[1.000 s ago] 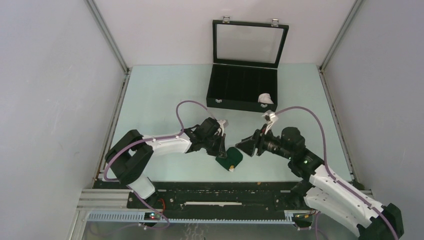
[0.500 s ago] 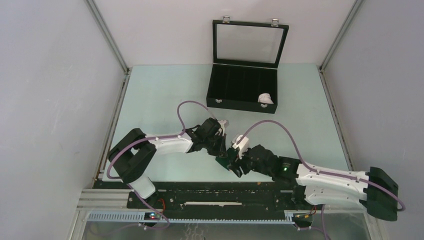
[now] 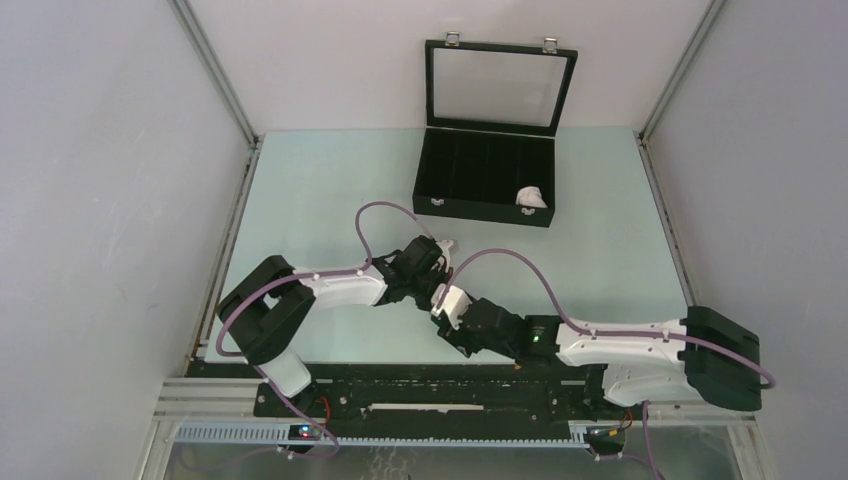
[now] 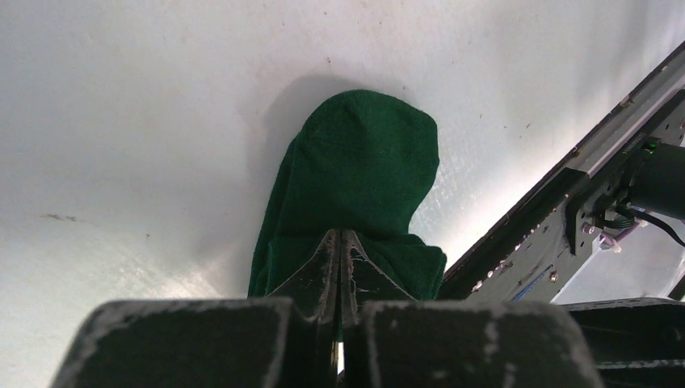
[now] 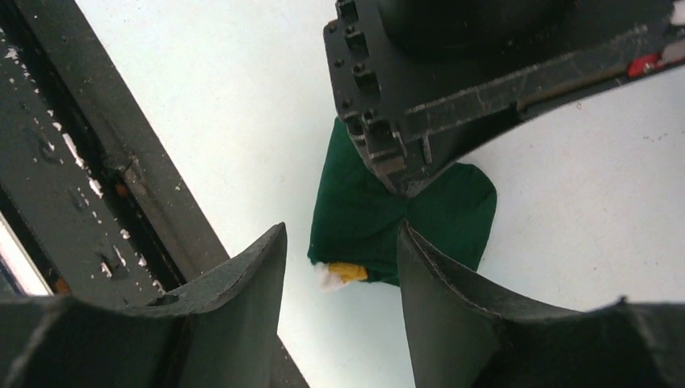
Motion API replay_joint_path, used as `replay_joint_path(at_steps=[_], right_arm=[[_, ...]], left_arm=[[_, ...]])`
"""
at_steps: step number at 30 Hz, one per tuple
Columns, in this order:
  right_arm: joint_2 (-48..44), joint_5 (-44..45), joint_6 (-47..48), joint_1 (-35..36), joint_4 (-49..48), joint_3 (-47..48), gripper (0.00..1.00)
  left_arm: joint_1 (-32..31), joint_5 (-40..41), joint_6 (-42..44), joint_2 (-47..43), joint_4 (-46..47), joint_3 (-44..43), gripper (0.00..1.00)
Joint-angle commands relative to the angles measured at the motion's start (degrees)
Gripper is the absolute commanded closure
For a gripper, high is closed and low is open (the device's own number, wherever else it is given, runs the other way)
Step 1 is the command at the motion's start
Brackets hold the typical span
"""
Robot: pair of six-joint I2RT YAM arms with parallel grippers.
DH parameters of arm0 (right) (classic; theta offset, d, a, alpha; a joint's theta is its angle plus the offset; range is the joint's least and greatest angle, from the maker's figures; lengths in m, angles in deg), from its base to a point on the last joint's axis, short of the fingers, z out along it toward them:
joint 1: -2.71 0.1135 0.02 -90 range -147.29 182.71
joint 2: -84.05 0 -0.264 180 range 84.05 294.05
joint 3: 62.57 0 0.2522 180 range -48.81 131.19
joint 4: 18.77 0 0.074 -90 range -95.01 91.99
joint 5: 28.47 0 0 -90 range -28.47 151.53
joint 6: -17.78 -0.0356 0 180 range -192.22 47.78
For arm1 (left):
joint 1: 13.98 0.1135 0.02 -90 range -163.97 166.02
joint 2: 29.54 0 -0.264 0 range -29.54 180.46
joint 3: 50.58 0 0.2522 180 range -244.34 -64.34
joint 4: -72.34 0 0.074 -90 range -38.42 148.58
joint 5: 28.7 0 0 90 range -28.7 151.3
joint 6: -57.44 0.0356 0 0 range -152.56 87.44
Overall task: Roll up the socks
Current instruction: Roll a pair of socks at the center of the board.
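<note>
The dark green sock [image 4: 355,162] lies folded on the table near the front rail. My left gripper [image 4: 339,236] is shut, its tips pinching the sock's folded edge. In the right wrist view the green sock [image 5: 355,212] shows its white-orange end [image 5: 343,273] toward the camera, with the left fingers [image 5: 401,174] pressing on it. My right gripper [image 5: 343,234] is open, its fingers either side of that end without touching it. From above, the right gripper [image 3: 452,325] covers most of the sock beside the left gripper [image 3: 438,295]. The white sock [image 3: 532,197] lies in the black box.
An open black box [image 3: 480,211] with a glass lid stands at the back of the table. The black front rail [image 5: 73,162] runs close beside the green sock, and it also shows in the left wrist view [image 4: 565,210].
My right arm has swung down and to the left, from beside the sock to over it. The left gripper has stayed on the sock.
</note>
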Motion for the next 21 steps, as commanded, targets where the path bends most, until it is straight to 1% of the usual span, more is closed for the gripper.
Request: replay_joint_path(at_steps=[1, 10, 17, 19, 21], right_arm=[[3.4, 2.4, 2.2, 0.7, -3.3, 2.9, 0.41], [9.3, 3.4, 1.2, 1.0, -3.1, 3.9, 0.44], [15.2, 7.7, -0.8, 2.1, 0.2, 5.5, 0.47], [17.0, 8.8, -1.1, 2.4, 2.1, 6.3, 0.51], [18.4, 9.8, -1.6, 2.5, 3.5, 7.0, 0.60]], left_arm=[[-0.7, 2.3, 1.7, 2.2, -6.3, 0.2, 1.00], [-0.7, 2.4, 1.7, 2.2, -6.3, 0.3, 1.00], [-0.7, 2.5, 1.7, 2.5, -6.2, 0.4, 1.00], [-0.7, 2.4, 1.6, 2.5, -6.3, 0.4, 1.00], [-0.7, 2.7, 1.5, 2.3, -6.2, 0.5, 1.00]])
